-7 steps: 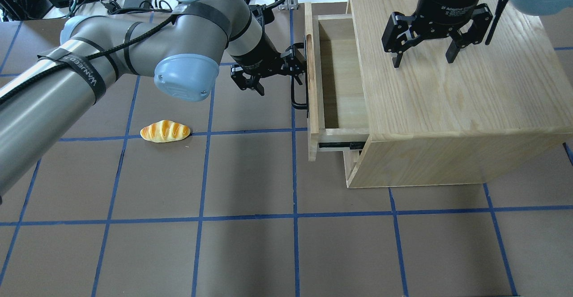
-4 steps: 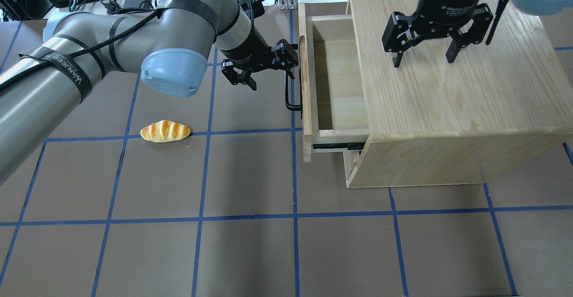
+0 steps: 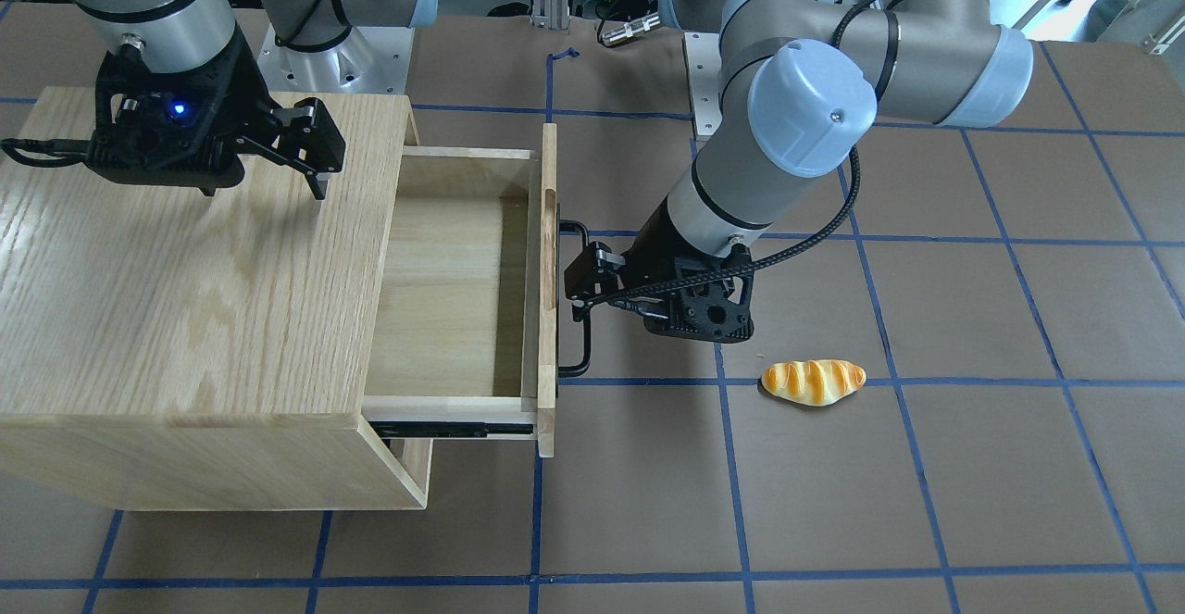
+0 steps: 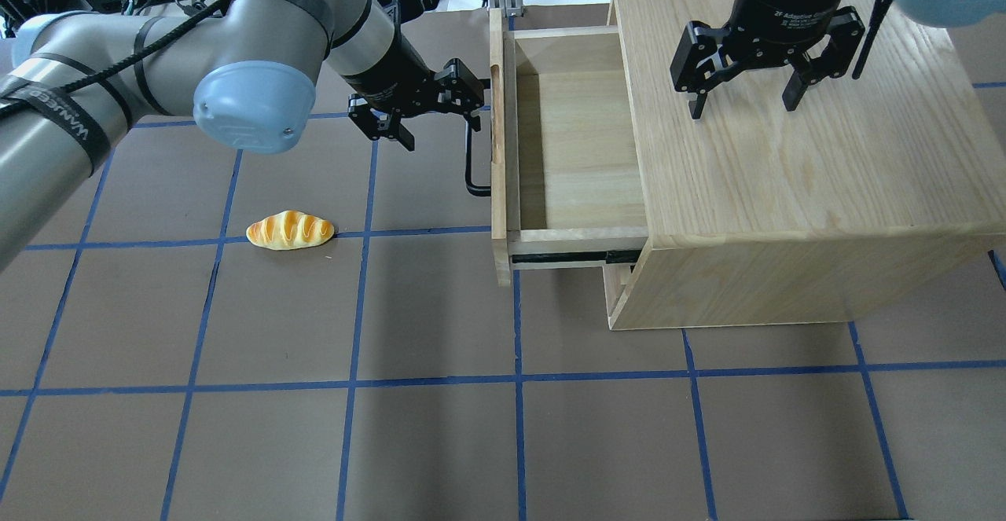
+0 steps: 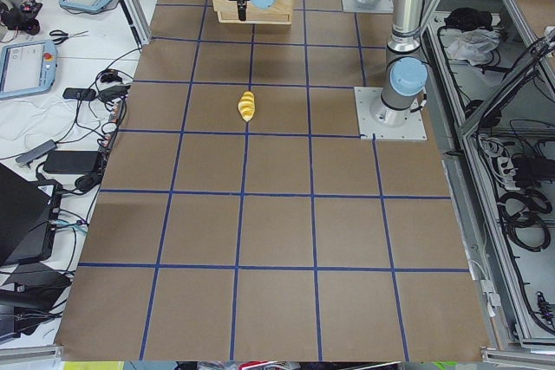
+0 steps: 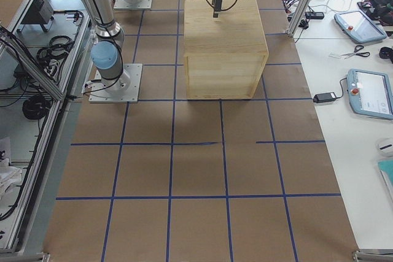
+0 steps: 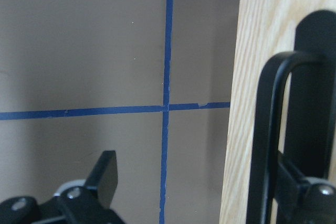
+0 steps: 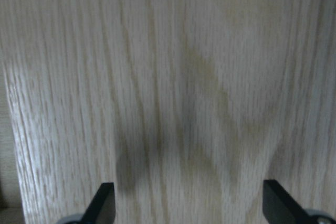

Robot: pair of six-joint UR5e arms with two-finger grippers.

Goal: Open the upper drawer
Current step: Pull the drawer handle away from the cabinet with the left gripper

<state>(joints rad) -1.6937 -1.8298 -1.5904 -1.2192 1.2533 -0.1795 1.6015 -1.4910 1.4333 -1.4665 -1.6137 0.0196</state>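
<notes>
The upper drawer (image 4: 581, 144) stands pulled well out of the oak cabinet (image 4: 802, 159), empty inside, black slide rail showing. Its black bar handle (image 4: 470, 159) faces my left gripper (image 4: 436, 116), which is open, with one finger hooked behind the bar. In the left wrist view the handle (image 7: 268, 129) crosses the drawer front (image 7: 252, 51), one finger (image 7: 105, 174) off to the side. In the front view the drawer (image 3: 444, 290) and left gripper (image 3: 592, 294) show too. My right gripper (image 4: 743, 104) is open, fingertips down above the cabinet top (image 8: 168, 77).
A toy bread roll (image 4: 290, 230) lies on the brown mat left of the drawer in the overhead view, right of it in the front view (image 3: 813, 382). A lower wood front (image 4: 617, 289) sits closed under the drawer. Cables and boxes lie beyond the table's far edge.
The drawer has slid further out of the cabinet, to the left in the overhead view, with my left gripper moving left along with its handle. The right gripper has not moved.
</notes>
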